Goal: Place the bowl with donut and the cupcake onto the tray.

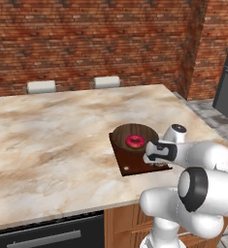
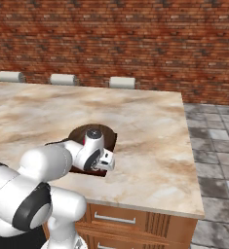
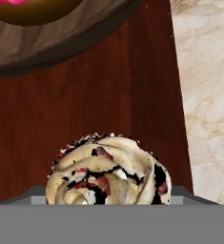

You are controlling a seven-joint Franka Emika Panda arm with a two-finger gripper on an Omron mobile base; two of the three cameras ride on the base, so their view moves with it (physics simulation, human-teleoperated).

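Stage of the task, judged from the present views: the bowl (image 1: 133, 137), a round, shallow vessel of dark brown wood with visible grain, already sits on the tray (image 1: 135, 163), a flat rectangular board of dark reddish-brown, smooth finish, which lies on the marbled beige tabletop (image 1: 62, 135) near its front edge. The donut (image 1: 135, 141), a small ring with glossy pink-magenta icing, rests inside the bowl. The cupcake (image 3: 108, 170), crowned with swirled cream frosting flecked with red and dark crumbs, appears in the hand view directly over the tray's bare wood, just beside the bowl's rim and close to the tray's edge where the marble begins. The end effector (image 1: 155, 161) hangs low over the near part of the tray in the left base view; its fingertips are hidden, so whether it is clenched on the cupcake or has let go cannot be told, nor whether the cupcake's base already touches the board. The bowl portion thus seems complete; what remains is probably to confirm the cupcake is set down and to free it.
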